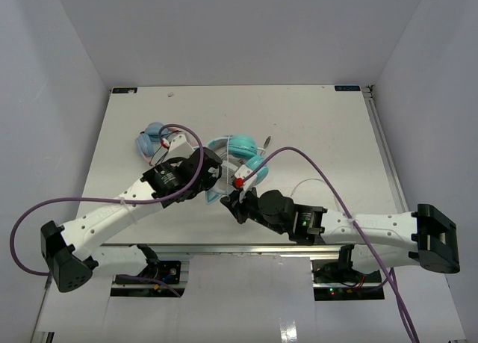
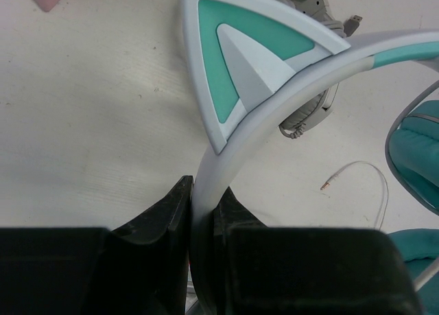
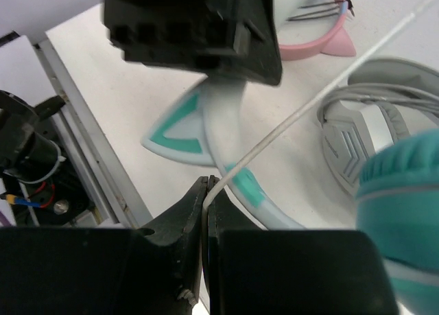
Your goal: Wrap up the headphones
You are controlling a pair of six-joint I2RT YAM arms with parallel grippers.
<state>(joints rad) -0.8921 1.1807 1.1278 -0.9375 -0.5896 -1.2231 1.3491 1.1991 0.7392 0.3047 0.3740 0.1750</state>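
The teal headphones [image 1: 245, 150] are held up over mid-table, with round turquoise ear cups [image 2: 420, 147] and a pale headband with a cat-ear point [image 2: 236, 61]. My left gripper [image 1: 211, 178] is shut on the headband [image 2: 206, 191], which runs up between its fingers in the left wrist view. My right gripper [image 1: 231, 201] is shut on the thin whitish cable [image 3: 295, 116], pinched at the fingertips [image 3: 207, 191]; the cable runs taut up and to the right over the headband [image 3: 236, 178]. The cable's plug end [image 2: 326, 186] lies loose on the table.
Light-blue-and-pink headphones [image 1: 151, 141] lie to the left behind my left arm. Larger grey-white headphones [image 3: 367, 126] sit below the teal ones. The table's front rail [image 3: 82, 123] is on the near side of my right gripper.
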